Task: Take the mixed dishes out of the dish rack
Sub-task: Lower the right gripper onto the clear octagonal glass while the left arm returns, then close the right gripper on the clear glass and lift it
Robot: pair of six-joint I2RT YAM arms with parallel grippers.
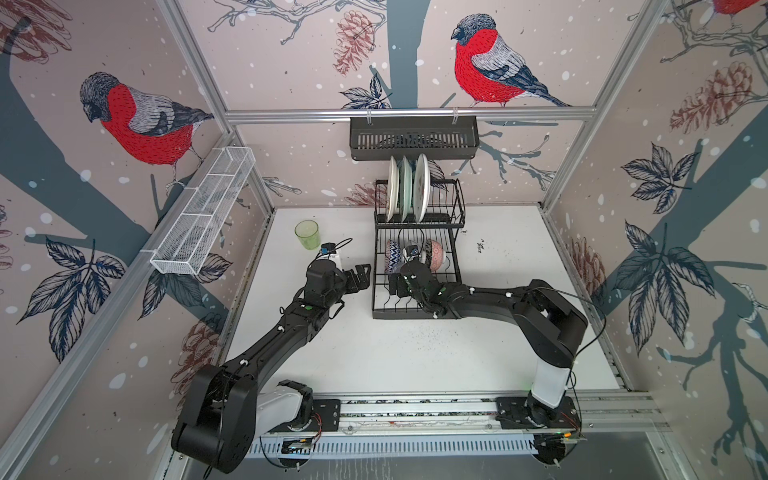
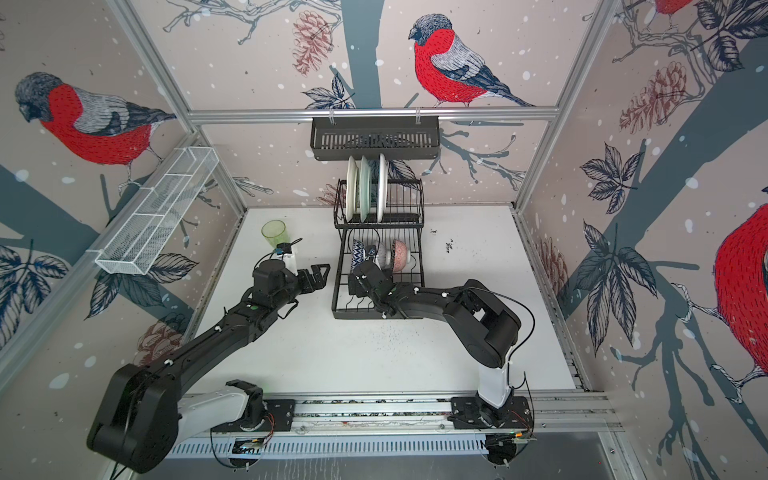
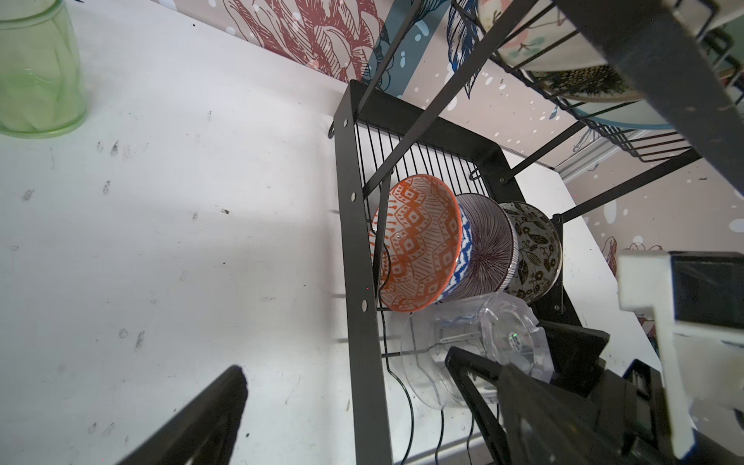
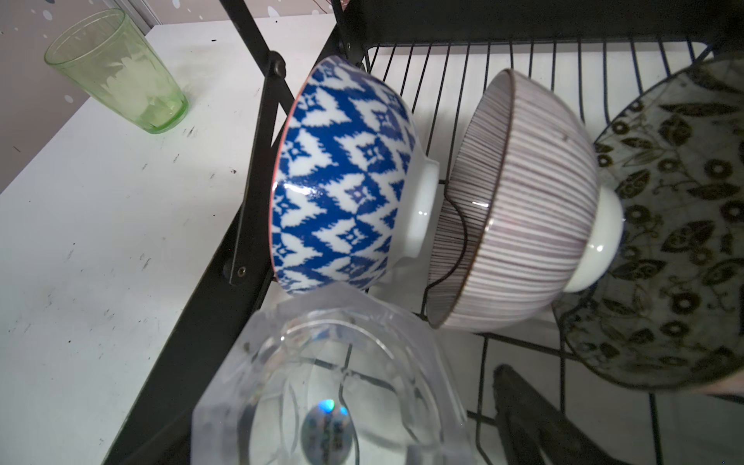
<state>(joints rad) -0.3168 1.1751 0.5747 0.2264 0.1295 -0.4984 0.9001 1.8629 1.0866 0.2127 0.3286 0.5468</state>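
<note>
On the lower tier of the dish rack (image 1: 395, 316), the right end effector (image 1: 394, 286) hangs low with its jaws spread wide around the clear tumbler (image 4: 330, 362), which lies on its side on the wires. In the right wrist view one finger (image 4: 523, 414) stands just beside the glass with a gap between them, the second finger cannot be made out, and no grip shows. Close behind the tumbler three bowls stand on edge in a row: a blue-and-white bowl (image 4: 346, 177), a striped bowl (image 4: 523, 209) and a leaf-patterned bowl (image 4: 676, 241), the last cut off by the picture's edge. The left end effector (image 1: 360, 279) is also wide open and empty, hovering over the worktop (image 1: 415, 357) just beside the rack's left side. The green tumbler (image 1: 307, 234) stands upright on the worktop, apart from the rack. Three plates (image 1: 405, 189) stand on edge in the upper tier. In both top views the right wrist hides nearly all of the clear tumbler, and whether it touches the blue-and-white bowl cannot be told
</note>
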